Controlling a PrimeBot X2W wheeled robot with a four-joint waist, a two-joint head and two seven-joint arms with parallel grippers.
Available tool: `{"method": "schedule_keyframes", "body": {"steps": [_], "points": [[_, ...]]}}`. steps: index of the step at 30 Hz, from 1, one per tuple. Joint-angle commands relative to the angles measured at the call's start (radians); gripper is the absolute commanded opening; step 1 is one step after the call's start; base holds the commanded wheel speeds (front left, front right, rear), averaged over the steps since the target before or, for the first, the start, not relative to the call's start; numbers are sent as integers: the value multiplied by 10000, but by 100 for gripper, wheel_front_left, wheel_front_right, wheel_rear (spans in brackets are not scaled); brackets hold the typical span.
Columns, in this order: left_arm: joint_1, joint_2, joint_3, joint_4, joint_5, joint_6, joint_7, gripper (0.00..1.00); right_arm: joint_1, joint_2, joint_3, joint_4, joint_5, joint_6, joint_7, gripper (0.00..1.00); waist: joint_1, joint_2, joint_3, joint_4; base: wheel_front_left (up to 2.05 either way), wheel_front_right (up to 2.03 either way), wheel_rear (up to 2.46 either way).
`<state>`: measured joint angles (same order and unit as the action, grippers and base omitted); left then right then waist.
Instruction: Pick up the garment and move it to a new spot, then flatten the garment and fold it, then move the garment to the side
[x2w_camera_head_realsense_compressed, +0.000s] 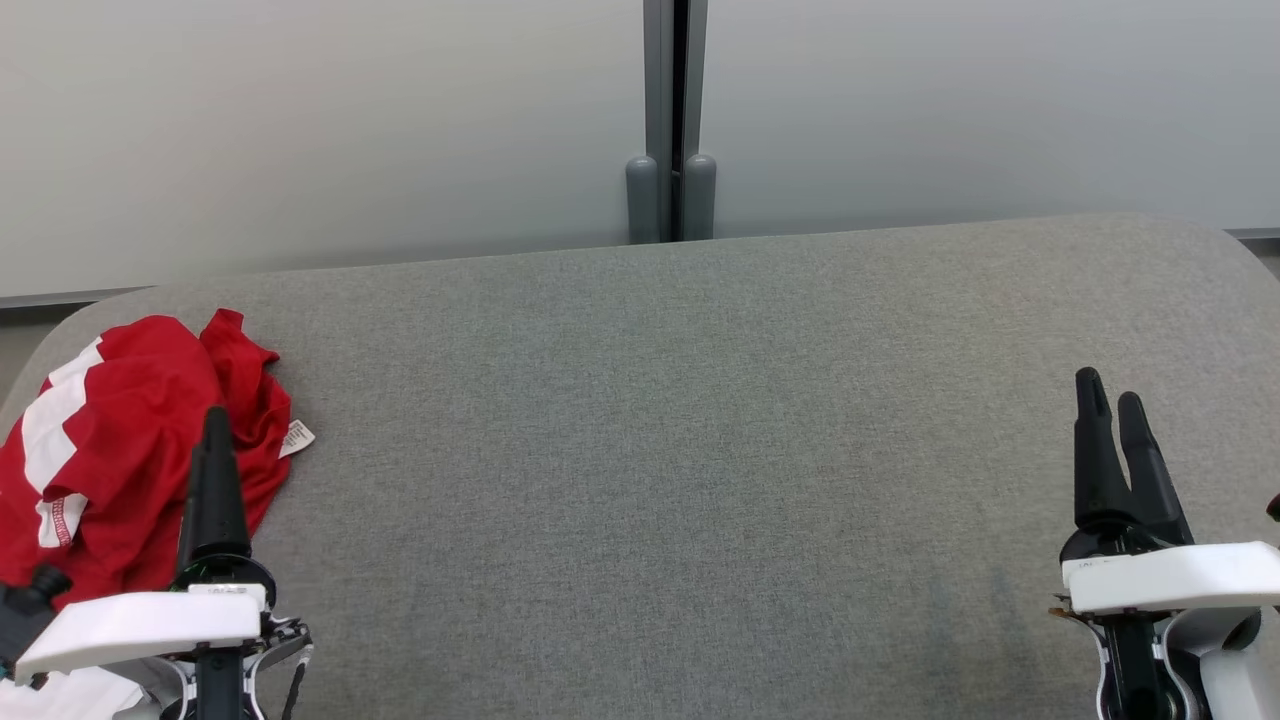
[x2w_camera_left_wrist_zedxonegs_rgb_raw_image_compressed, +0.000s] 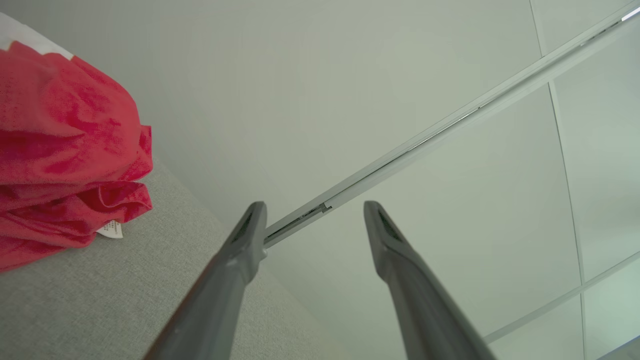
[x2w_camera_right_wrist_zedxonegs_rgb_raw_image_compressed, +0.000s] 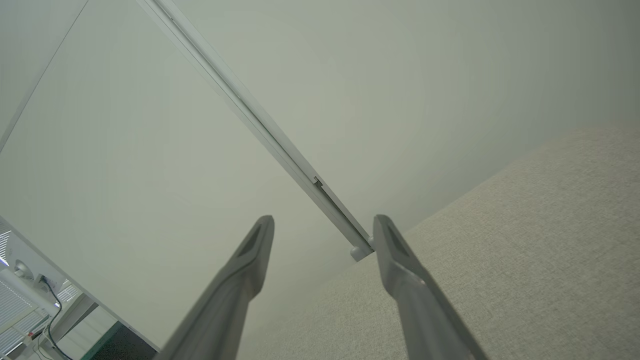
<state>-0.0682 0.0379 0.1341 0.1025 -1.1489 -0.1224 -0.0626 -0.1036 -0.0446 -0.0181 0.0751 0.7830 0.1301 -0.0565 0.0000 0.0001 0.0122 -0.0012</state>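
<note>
One garment (x2w_camera_head_realsense_compressed: 130, 440), red with white blocks, lies crumpled in a heap at the left edge of the head view, on the left end of a grey fabric-covered surface (x2w_camera_head_realsense_compressed: 680, 450). One small white label (x2w_camera_head_realsense_compressed: 298, 437) sticks out from the heap's right side and lies on the fabric.

Two grippers show, one in each lower corner. The left gripper (x2w_camera_head_realsense_compressed: 214, 420) rises at the lower left. It is seen edge-on, so its dark fingers line up as one spike that overlaps the right part of the red heap in the picture. In the left wrist view its two fingers (x2w_camera_left_wrist_zedxonegs_rgb_raw_image_compressed: 235, 270) stand wide apart with nothing between them. The red cloth sits at that frame's left, clear of both fingers, which point toward a pale wall.

One grey post (x2w_camera_head_realsense_compressed: 673, 120) runs down the top centre of the head view, splitting the pale wall into two panels. It ends behind the far edge of the grey surface.

The right gripper (x2w_camera_head_realsense_compressed: 1110, 390) rises at the lower right over the grey surface, well apart from the garment. In the right wrist view its two fingers (x2w_camera_right_wrist_zedxonegs_rgb_raw_image_compressed: 400, 270) are spread wide, holding and touching nothing, with the grey surface at that frame's lower right.
</note>
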Motion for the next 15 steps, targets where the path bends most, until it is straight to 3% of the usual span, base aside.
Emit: {"method": "schedule_keyframes", "body": {"steps": [1,15], "points": [[-210,76,-82,-273,510,-42,-71,100,-283,-115,61,-207,-473,6,-138,100,0,-1,4,-1,0,0,0],[-39,91,-1326,-847,4677,496,-515,100,-323,-165,494,-12,-3052,6,-577,100,0,-1,74,-41,0,0,0]]}}
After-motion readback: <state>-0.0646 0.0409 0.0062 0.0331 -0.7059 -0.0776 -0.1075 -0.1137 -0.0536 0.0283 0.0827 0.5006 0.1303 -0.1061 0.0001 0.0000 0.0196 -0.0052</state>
